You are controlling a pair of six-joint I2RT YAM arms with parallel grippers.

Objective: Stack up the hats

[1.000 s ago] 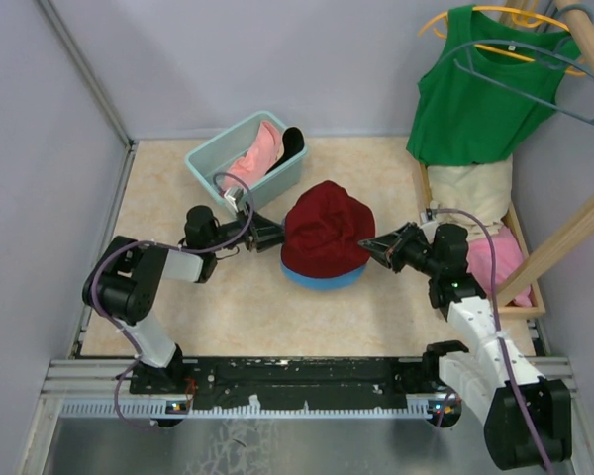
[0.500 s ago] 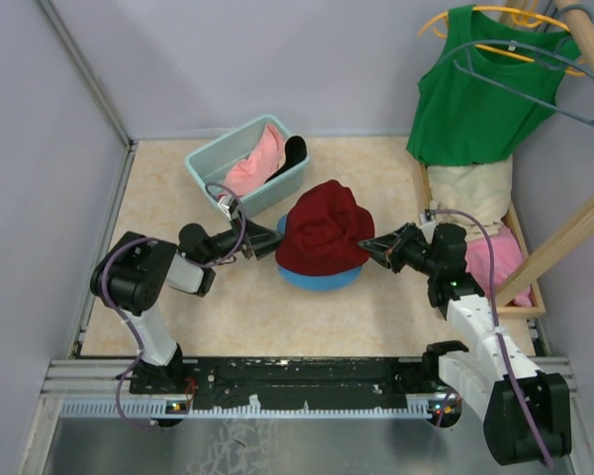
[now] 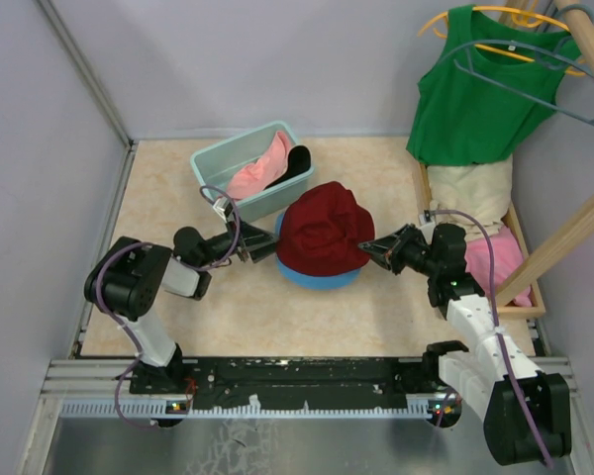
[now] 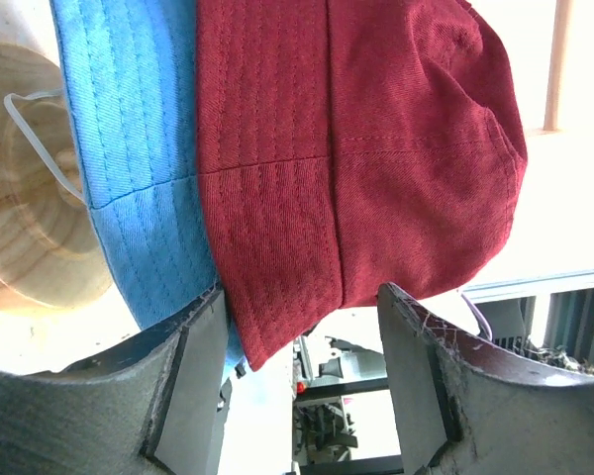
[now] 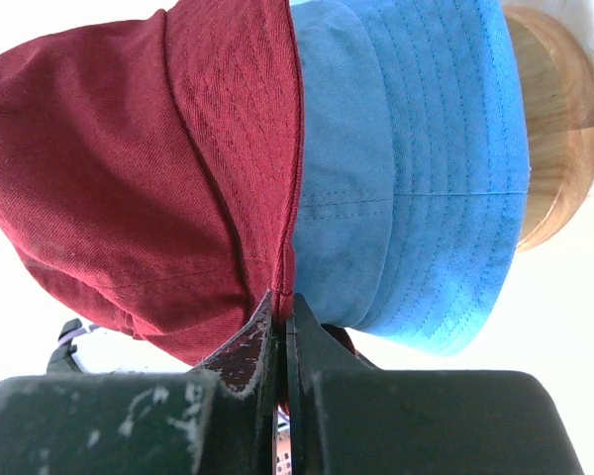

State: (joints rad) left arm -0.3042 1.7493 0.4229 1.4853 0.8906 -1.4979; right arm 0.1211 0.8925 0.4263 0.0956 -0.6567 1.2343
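Seating dark red hat [image 3: 322,228] over blue hat [image 3: 320,277], table [image 3: 178,307] centre: your current step. Right gripper [image 3: 368,246] clamped on red brim; left gripper [image 3: 262,247] wide, brim between jaws, ungripped. Next: close left, tug brim down evenly.

No writing, label, brand, number or sign can be read anywhere in the three views, neither on the dark red hat [image 3: 322,230] nor on the blue hat [image 3: 319,276]
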